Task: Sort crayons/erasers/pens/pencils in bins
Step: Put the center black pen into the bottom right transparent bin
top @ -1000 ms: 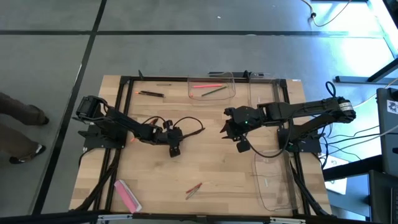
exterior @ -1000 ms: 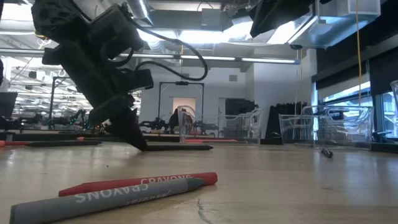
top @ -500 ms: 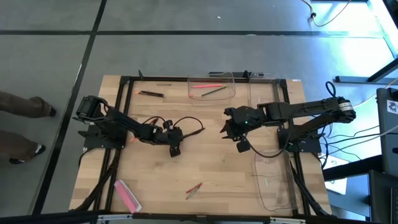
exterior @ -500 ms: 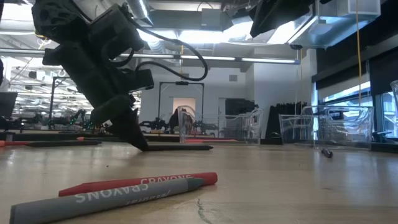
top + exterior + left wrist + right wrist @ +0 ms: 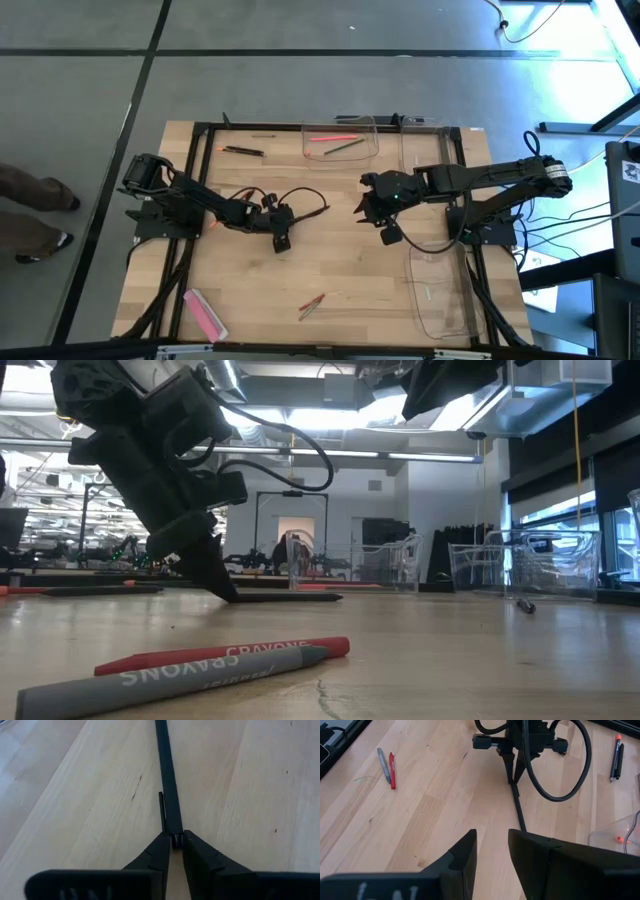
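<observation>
A black pen (image 5: pixel 169 780) lies flat on the wooden table near its middle. My left gripper (image 5: pixel 175 840) is shut on the pen's near end; it also shows in the high view (image 5: pixel 281 240) and the low view (image 5: pixel 218 588). The pen (image 5: pixel 518 812) runs from there toward the table's right. My right gripper (image 5: pixel 492 852) hangs open above the table right of centre (image 5: pixel 380 222), with nothing between its fingers. A grey and a red crayon (image 5: pixel 312 305) lie side by side near the front edge. The pink eraser (image 5: pixel 205 312) lies at the near left. My left gripper pinches the pen's end (image 5: pixel 175 836) between its two fingertips (image 5: pixel 161 845). The fingers slant down from the table's left and lie along the pen's line. The pen lies flat on the table and stretches away from the fingers.
A clear bin (image 5: pixel 340 142) at the far edge holds a red and a green stick; another clear bin (image 5: pixel 440 292) stands at the near right. Dark pens (image 5: pixel 243 151) lie at the far left. Black frame bars (image 5: pixel 190 200) edge the table. A person's shoes (image 5: pixel 40 195) show at the left.
</observation>
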